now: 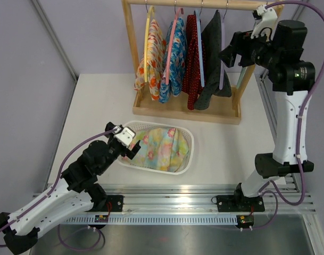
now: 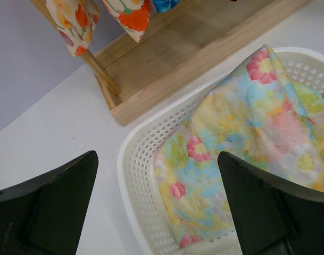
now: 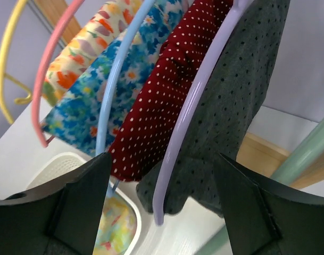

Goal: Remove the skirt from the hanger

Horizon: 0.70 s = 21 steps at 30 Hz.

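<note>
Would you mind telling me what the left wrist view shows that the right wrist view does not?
Only the left wrist view shows the left gripper, open at the white basket, and the rack post meeting its base. Only the right wrist view shows the right gripper, the red dotted skirt, the grey skirt and the five hangers. Both show the basket, the pastel floral cloth in it and the orange-flowered skirt.

The wooden rack (image 1: 186, 112) blocks the far middle of the counter (image 1: 98, 101). Its four garments (image 1: 175, 53) hang packed close, with only slits between the hangers. At the rack's right end, the right hand (image 1: 226, 55) has the lilac hanger (image 3: 196, 95) and the dark grey skirt (image 3: 241, 79) between its spread fingers. The white basket (image 1: 190, 142) fills the near middle. Bare counter lies left of both and right of the basket.
</note>
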Available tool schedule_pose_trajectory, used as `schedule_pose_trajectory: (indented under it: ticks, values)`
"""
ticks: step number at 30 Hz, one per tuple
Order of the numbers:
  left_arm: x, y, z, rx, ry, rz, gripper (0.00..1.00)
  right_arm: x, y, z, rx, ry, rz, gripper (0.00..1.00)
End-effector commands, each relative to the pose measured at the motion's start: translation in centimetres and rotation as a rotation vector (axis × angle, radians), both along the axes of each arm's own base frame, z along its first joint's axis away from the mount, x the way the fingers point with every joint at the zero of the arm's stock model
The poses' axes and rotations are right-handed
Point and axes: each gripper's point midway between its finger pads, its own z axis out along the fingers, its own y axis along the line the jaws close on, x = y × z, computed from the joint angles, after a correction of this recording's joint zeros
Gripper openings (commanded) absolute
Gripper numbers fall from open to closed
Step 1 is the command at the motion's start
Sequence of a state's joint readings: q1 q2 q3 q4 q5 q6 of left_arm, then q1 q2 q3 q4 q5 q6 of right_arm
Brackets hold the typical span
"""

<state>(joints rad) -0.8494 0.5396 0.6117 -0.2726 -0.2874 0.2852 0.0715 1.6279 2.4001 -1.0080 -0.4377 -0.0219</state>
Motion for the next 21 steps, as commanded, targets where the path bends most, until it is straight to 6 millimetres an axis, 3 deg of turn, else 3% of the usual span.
schedule_pose_trajectory:
  ticks: [1,5,10,14,15,17,18,21]
  values:
    - [0.7,0.4,0.9,-0.010,-0.042,0.041,0.99,2.8,0.2,1.6,-0.011,-0.074,-0.143,0.84]
    - [0.8,0.4,0.7,-0.003,-0.039,0.041,0.99,5.3,0.8,0.8,-0.083,-0.097,-0.217,0.83]
    - [0.8,0.3,0.6,-0.002,-0.038,0.036,0.99,7.7,-0.4,-0.3,-0.156,-0.106,-0.307,0.76]
    - [0.7,0.1,0.5,-0.003,-0.034,0.026,0.99,8.4,-0.8,-1.0,-0.188,-0.095,-0.333,0.55]
    - [0.7,0.1,0.6,-0.001,-0.034,0.024,0.99,8.4,-0.9,-1.1,-0.193,-0.096,-0.338,0.44]
    - [0.6,0.0,0.6,-0.004,-0.034,0.020,0.99,8.4,-1.0,-1.1,-0.202,-0.097,-0.344,0.34]
    - [0.6,0.0,0.6,-0.003,-0.035,0.016,0.99,8.5,-1.1,-1.3,-0.209,-0.094,-0.344,0.21]
    - [0.6,0.0,0.7,-0.007,-0.035,0.015,0.99,8.2,-1.3,-0.7,-0.217,-0.111,-0.345,0.01]
